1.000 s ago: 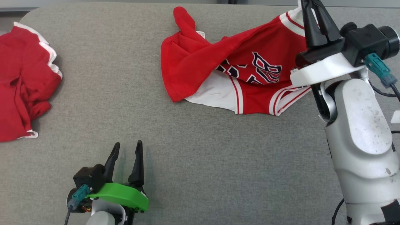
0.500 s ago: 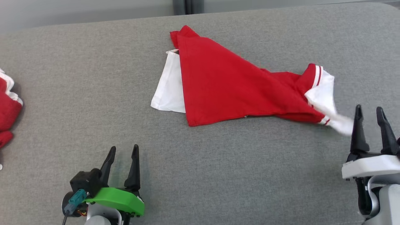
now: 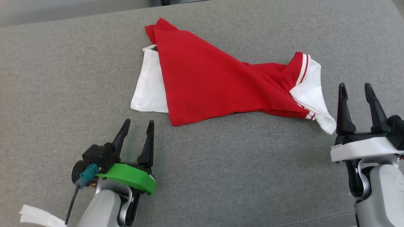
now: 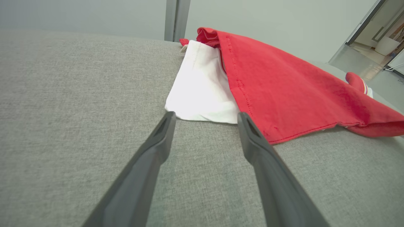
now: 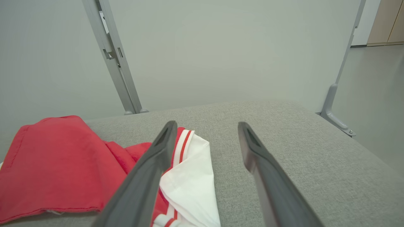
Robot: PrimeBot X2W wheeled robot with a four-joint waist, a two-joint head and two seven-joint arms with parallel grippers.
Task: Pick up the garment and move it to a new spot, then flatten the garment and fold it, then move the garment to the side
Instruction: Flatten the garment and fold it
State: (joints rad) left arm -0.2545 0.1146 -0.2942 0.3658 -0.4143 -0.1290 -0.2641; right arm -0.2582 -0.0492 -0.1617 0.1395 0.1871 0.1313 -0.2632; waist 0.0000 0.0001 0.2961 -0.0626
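A white strip of cloth or paper (image 3: 33, 216) lies at the near left edge of the grey fabric-covered desk (image 3: 236, 176). To its right, the left arm's long dark fingers (image 3: 147, 143) stand spread well apart with nothing between them, low over the desk. Their tips point at the near white corner of the garment and stop just short of it.

The red garment with white panels and red-striped white trim (image 3: 208, 78) lies loosely bunched on the desk between the two arms, toward the far side. A broad red layer is folded over a white panel on the left, and a striped white edge trails out at the right.

The right arm's long dark fingers (image 3: 344, 110) are also wide apart and empty, just beside that trailing white corner. They do not touch it.
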